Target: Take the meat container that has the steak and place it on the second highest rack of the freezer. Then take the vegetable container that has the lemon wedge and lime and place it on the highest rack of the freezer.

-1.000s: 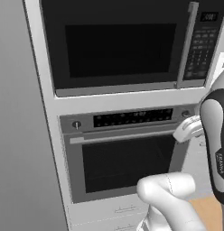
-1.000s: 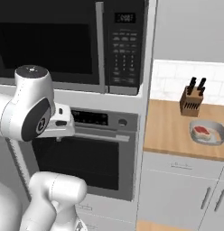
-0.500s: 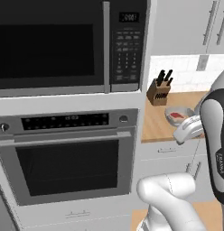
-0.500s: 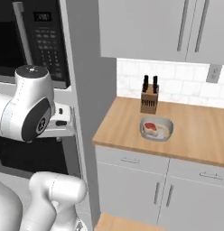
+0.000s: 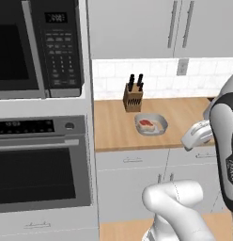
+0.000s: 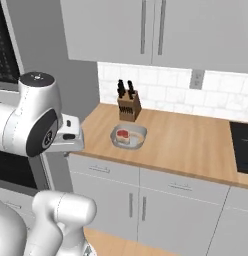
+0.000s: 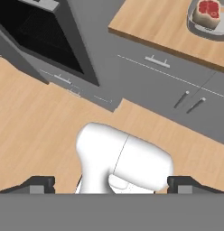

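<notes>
Gripper [image 7: 109,182] released, jaws wide apart, grasping nothing. Steak [image 5: 147,123] in grey meat container [image 5: 151,124] on wooden counter [image 5: 184,122], frame centre, below knife block [image 5: 133,93].

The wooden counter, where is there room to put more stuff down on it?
The counter is mostly bare: a wide patch runs from the grey container with the steak over to the black cooktop. A narrower strip lies along the front edge. It is crowded only at the back left, where the knife block stands just behind the container.
</notes>
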